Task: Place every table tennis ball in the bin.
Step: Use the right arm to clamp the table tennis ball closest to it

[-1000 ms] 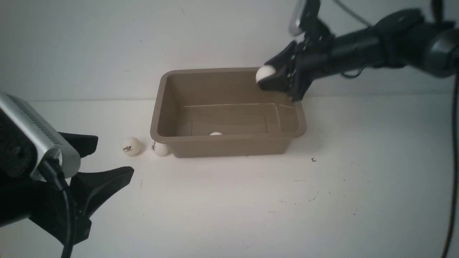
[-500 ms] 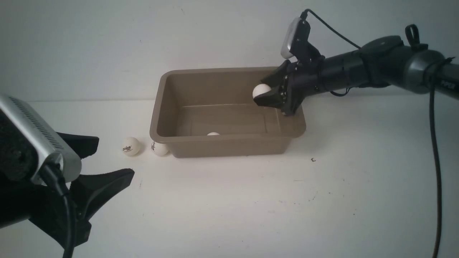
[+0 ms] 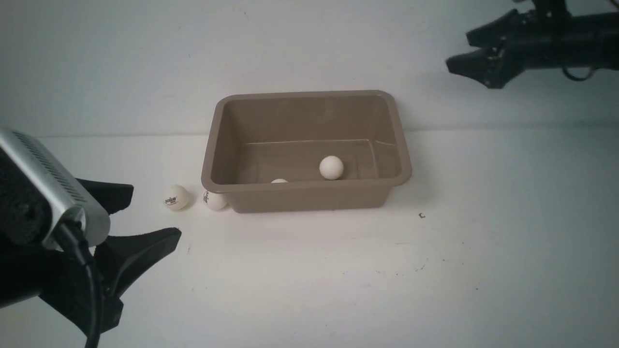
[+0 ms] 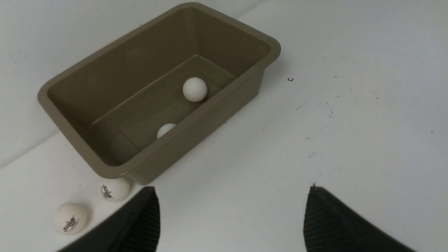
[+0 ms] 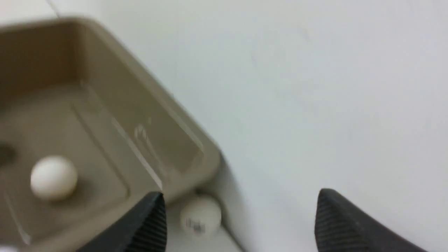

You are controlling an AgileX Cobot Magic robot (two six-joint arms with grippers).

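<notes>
We are seeing the bin [image 4: 140, 66] sitting on the white table [image 4: 350, 70], with one plain ball [image 4: 194, 89] resting on its floor and a second ball [image 4: 165, 130] partly hidden behind its near wall. Outside, a logo-printed ball [image 4: 113, 189] is lying tucked under the rim at the bin's corner, and another logo ball [image 4: 70, 218] is sitting near it, apart. The left gripper [image 4: 231, 189] is hanging with its black ribbed fingers [image 4: 140, 224] spread wide, gripping nothing.

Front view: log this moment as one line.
bin holds near ball and middle ball | loose balls on table left of bin | left gripper open, empty | right gripper open, empty, raised
</notes>
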